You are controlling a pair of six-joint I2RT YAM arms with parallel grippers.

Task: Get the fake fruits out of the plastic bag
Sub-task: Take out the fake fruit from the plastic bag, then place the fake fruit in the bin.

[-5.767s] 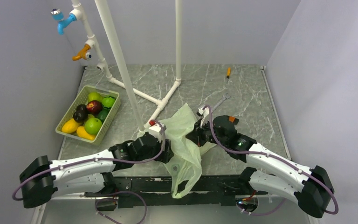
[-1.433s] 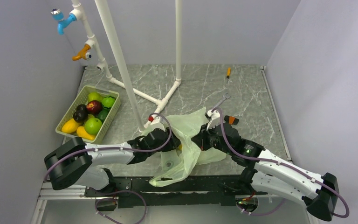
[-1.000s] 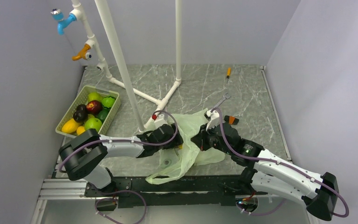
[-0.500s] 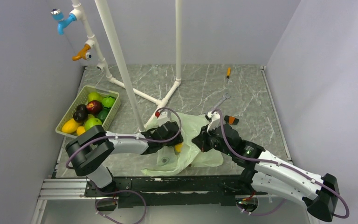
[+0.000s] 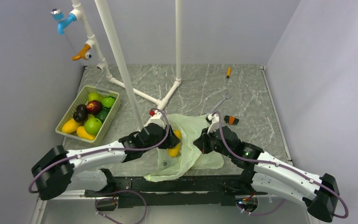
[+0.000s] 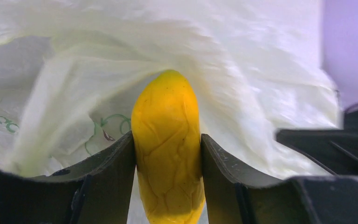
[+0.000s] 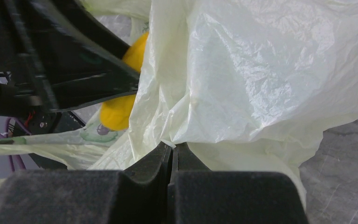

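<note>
Left gripper (image 5: 168,141) clamps the yellow fruit (image 6: 167,140) at the plastic bag (image 7: 242,79)'s nine-o'clock edge, the right gripper (image 7: 171,151) pinching its film; only overhead shows the fruit basket (image 5: 110,120) at ten o'clock, a white pipe (image 5: 121,60) between.

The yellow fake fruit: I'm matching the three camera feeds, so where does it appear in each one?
Top external: yellow fruit just left of centre, in the left gripper, against the plastic bag.
Left wrist: bottom centre, upright between both fingers.
Right wrist: left of centre, partly hidden behind dark fingers and bag.
Shared landmark: the pale-green plastic bag, in all three.
</note>
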